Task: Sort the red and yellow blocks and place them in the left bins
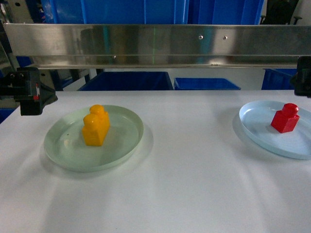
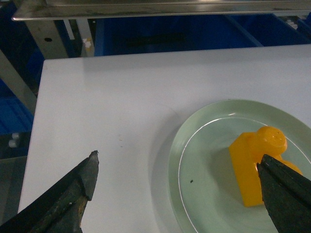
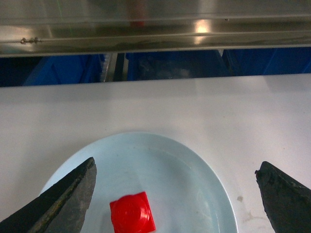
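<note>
The yellow block (image 1: 95,125) stands upright on a pale green plate (image 1: 63,145) at the left of the white table. On a pale blue plate (image 1: 257,124) at the right sits the red block (image 1: 285,118). My left gripper (image 2: 179,156) hovers open above the green plate's left rim, and its right finger (image 2: 286,194) overlaps the yellow block (image 2: 250,165). My right gripper (image 3: 177,164) is open over the blue plate (image 3: 194,165). The red block (image 3: 132,213) lies low between its fingers, nearer the left one. Blue bins (image 1: 129,81) stand beyond the table's far edge.
A steel shelf rail (image 1: 155,46) runs across above the table's far edge, with more blue crates (image 1: 121,9) on top. A second blue bin (image 1: 206,83) sits behind the middle. The black left wrist (image 1: 26,91) and right wrist (image 1: 303,75) hang at the frame's sides.
</note>
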Motion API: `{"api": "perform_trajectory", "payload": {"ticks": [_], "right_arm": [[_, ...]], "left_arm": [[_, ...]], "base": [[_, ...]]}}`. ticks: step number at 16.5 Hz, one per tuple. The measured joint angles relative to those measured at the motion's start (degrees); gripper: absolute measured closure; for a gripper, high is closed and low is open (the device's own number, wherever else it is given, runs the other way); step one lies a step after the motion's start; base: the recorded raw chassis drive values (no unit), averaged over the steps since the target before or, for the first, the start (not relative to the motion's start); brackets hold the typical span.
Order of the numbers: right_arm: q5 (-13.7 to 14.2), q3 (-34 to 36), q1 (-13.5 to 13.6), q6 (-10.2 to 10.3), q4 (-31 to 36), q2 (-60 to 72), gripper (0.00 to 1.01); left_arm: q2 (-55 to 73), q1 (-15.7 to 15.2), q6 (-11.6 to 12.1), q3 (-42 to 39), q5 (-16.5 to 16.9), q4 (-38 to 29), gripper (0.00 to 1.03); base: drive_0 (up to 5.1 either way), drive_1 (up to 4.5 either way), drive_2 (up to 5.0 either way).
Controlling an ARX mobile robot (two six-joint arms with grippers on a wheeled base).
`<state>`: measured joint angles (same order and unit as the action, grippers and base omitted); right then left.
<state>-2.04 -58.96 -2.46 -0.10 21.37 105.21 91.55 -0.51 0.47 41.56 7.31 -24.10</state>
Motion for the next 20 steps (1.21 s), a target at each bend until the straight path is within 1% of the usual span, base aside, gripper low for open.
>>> {"api": "perform_trajectory", "payload": {"ticks": [1, 2, 3, 4, 6, 7, 10, 11, 13, 14, 16, 19, 20], "right_arm": [[-1.7, -2.3, -0.3, -0.1, -2.0, 0.8, 0.03], [-4.2, -3.7, -0.4, -0.7, -3.8, 1.6, 0.03], [-6.6, -4.2, -0.1, -0.9, -5.9, 1.9, 0.03], [-8.6, -4.2, 0.2, -1.6, -6.9, 2.5, 0.03], [-9.0, -4.7, 0.5, -3.6, -8.6, 4.6, 0.03], [-9.0, -4.7, 0.6, -3.8, -8.6, 5.0, 0.03], [-8.5, -5.4, 0.6, -5.5, -7.8, 7.1, 0.03], [-8.4, -5.4, 0.6, -5.5, -7.9, 7.3, 0.03], [-8.5, -5.8, 0.6, -4.2, -6.0, 12.0, 0.03], [-8.8, -5.8, 0.5, -3.8, -5.6, 12.1, 0.07], [-8.3, -5.2, 0.5, -3.9, -3.9, 12.1, 0.27], [-8.0, -4.2, 0.1, -3.9, -3.9, 12.6, 0.57], [-8.0, -4.2, 0.1, -3.8, -3.9, 12.8, 0.62]], "left_arm": [[0.0, 0.2, 0.0, 0.0, 0.1, 0.0, 0.05], [0.0, 0.2, 0.0, 0.0, 0.1, 0.0, 0.05], [0.0, 0.2, 0.0, 0.0, 0.0, 0.0, 0.05], [0.0, 0.1, 0.0, 0.0, 0.0, 0.0, 0.05], [0.0, 0.1, 0.0, 0.0, 0.0, 0.0, 0.05], [0.0, 0.1, 0.0, 0.0, 0.0, 0.0, 0.05], [0.0, 0.1, 0.0, 0.0, 0.0, 0.0, 0.05], [0.0, 0.1, 0.0, 0.0, 0.0, 0.0, 0.05], [0.0, 0.1, 0.0, 0.0, 0.0, 0.0, 0.05], [0.0, 0.1, 0.0, 0.0, 0.0, 0.0, 0.05], [0.0, 0.1, 0.0, 0.0, 0.0, 0.0, 0.05], [0.0, 0.1, 0.0, 0.0, 0.0, 0.0, 0.05], [0.0, 0.1, 0.0, 0.0, 0.0, 0.0, 0.05]], "base": [[0.0, 0.00, 0.0], [0.0, 0.00, 0.0], [0.0, 0.00, 0.0], [0.0, 0.00, 0.0], [0.0, 0.00, 0.0], [0.0, 0.00, 0.0], [0.0, 0.00, 0.0], [0.0, 0.00, 0.0], [0.0, 0.00, 0.0], [0.0, 0.00, 0.0], [0.0, 0.00, 0.0], [0.0, 0.00, 0.0], [0.0, 0.00, 0.0]]}}
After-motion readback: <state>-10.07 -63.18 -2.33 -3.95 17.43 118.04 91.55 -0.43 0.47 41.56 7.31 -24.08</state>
